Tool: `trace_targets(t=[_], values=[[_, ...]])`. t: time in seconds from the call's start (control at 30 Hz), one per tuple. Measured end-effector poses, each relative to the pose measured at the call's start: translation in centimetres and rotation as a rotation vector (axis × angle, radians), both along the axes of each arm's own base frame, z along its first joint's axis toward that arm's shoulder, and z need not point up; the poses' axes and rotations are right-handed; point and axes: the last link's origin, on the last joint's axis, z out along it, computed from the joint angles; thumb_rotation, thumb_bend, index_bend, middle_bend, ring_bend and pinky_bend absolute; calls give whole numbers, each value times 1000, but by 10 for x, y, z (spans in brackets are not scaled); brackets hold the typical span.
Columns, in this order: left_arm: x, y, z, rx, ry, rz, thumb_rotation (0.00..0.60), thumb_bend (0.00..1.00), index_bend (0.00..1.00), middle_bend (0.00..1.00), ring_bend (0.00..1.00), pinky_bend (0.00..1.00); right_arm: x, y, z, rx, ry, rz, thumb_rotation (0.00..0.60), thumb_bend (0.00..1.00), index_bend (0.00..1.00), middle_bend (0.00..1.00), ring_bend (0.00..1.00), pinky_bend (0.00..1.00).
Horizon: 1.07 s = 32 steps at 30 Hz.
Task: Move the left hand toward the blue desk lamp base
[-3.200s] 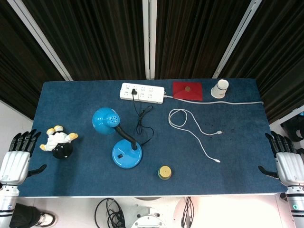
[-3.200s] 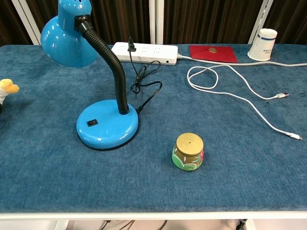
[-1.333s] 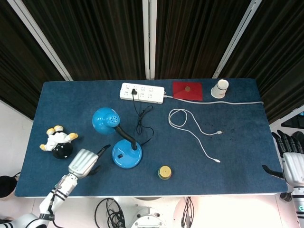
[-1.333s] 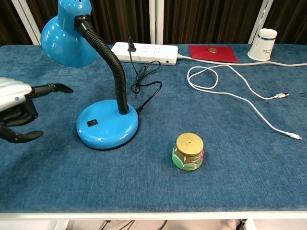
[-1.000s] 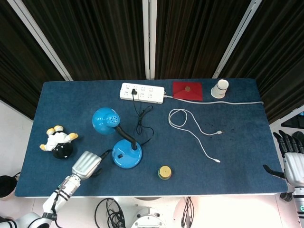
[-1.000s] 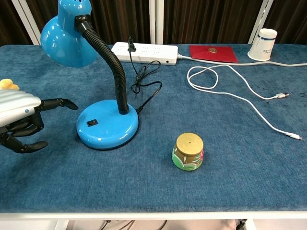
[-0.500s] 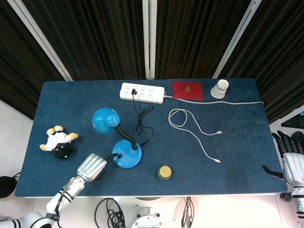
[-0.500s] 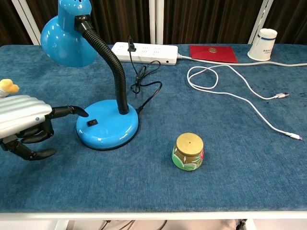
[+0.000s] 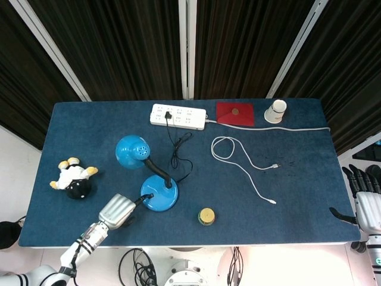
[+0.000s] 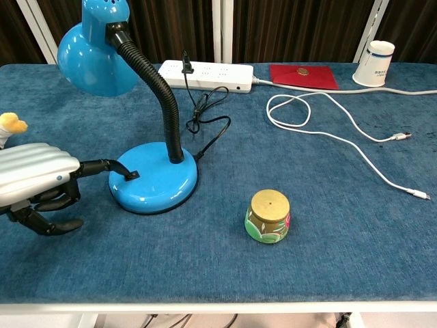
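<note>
The blue desk lamp stands left of centre, its round base (image 9: 159, 199) (image 10: 153, 184) joined by a black gooseneck to the shade (image 9: 133, 150) (image 10: 92, 58). My left hand (image 9: 117, 210) (image 10: 37, 179) lies just left of the base, holding nothing. One finger (image 10: 109, 167) reaches out and its tip touches the top of the base at the small black switch. The other fingers curl under the palm. My right hand (image 9: 368, 205) hangs beyond the table's right edge with its fingers spread and nothing in it.
A black-and-white plush toy (image 9: 72, 177) lies left of the lamp. A small gold-lidded jar (image 9: 206, 215) (image 10: 268, 215) sits right of the base. Behind are a white power strip (image 9: 178, 116) with the lamp's black cord, a red pouch (image 9: 234, 113), a white cup (image 9: 275, 111) and a looped white cable (image 9: 241, 158).
My left hand came down from beside the table's left edge and moved right along the front to the lamp base, where its outstretched finger now touches the switch. The right hand barely moved.
</note>
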Motion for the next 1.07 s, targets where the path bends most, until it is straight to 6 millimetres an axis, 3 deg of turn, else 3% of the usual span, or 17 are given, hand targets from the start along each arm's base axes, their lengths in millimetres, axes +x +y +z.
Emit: trace_targets(t=[0.27, 0.47, 0.63, 0.73, 0.83, 0.97, 1.0, 1.07], values=[[-1, -1, 1, 5, -3, 3, 600, 344, 214, 894, 828, 879, -1, -1, -1, 1, -2, -7, 600, 82, 0, 0, 0, 0], [2, 2, 11, 72, -48, -4, 600, 342, 173, 892, 828, 880, 0, 0, 0, -2, -5, -3, 600, 82, 0, 0, 0, 0], [-7, 1, 39, 213, -112, 23, 600, 330, 199, 874, 818, 878, 0, 0, 3, -13, -9, -2, 600, 84, 0, 0, 0, 0], [-22, -5, 66, 331, -133, 56, 600, 282, 230, 801, 739, 848, 0, -1, 3, -14, -8, -3, 600, 85, 0, 0, 0, 0], [-36, -14, 96, 472, -147, 72, 600, 194, 261, 626, 538, 726, 1, -1, 3, -14, -7, 0, 600, 85, 0, 0, 0, 0], [-59, -35, 143, 655, -136, 122, 600, 77, 179, 180, 76, 275, 5, -2, 1, -14, -1, 10, 600, 86, 0, 0, 0, 0], [-64, -40, 152, 680, -130, 139, 600, 62, 152, 111, 24, 188, 6, -2, 0, -13, 0, 12, 600, 86, 0, 0, 0, 0], [-70, -44, 165, 703, -128, 172, 600, 52, 115, 36, 0, 108, 9, -2, -1, -8, 3, 13, 600, 85, 0, 0, 0, 0]])
